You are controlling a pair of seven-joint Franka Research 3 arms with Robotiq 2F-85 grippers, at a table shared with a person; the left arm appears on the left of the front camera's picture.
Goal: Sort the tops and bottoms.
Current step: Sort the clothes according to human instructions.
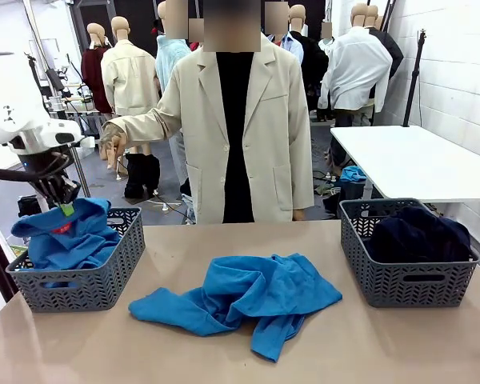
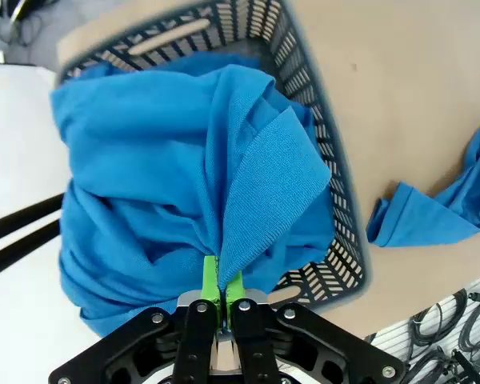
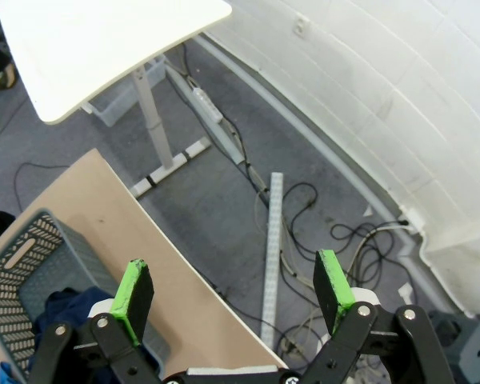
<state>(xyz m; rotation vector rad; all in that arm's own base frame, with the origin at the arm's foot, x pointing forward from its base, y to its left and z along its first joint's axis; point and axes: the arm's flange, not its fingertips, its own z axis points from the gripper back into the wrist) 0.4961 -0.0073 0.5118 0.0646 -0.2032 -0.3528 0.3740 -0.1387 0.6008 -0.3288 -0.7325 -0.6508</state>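
Blue top [image 2: 168,160] pinched tight in left end effector [image 2: 222,270].

Cannot count the tops [image 1: 60,236] heaped in the left basket [image 1: 104,276], nor see its floor beneath them, nor the pad tips of the left gripper [image 2: 222,264], buried in a pinched fold of blue knit. Cannot tell how many bottoms [image 1: 420,232] lie in the right basket [image 1: 400,280], their lower part behind its wall. Cannot make out the small thing [image 1: 106,152] in the person's raised hand [image 1: 112,144], nor follow the spread top [image 2: 436,208] past the right edge of the left wrist view.
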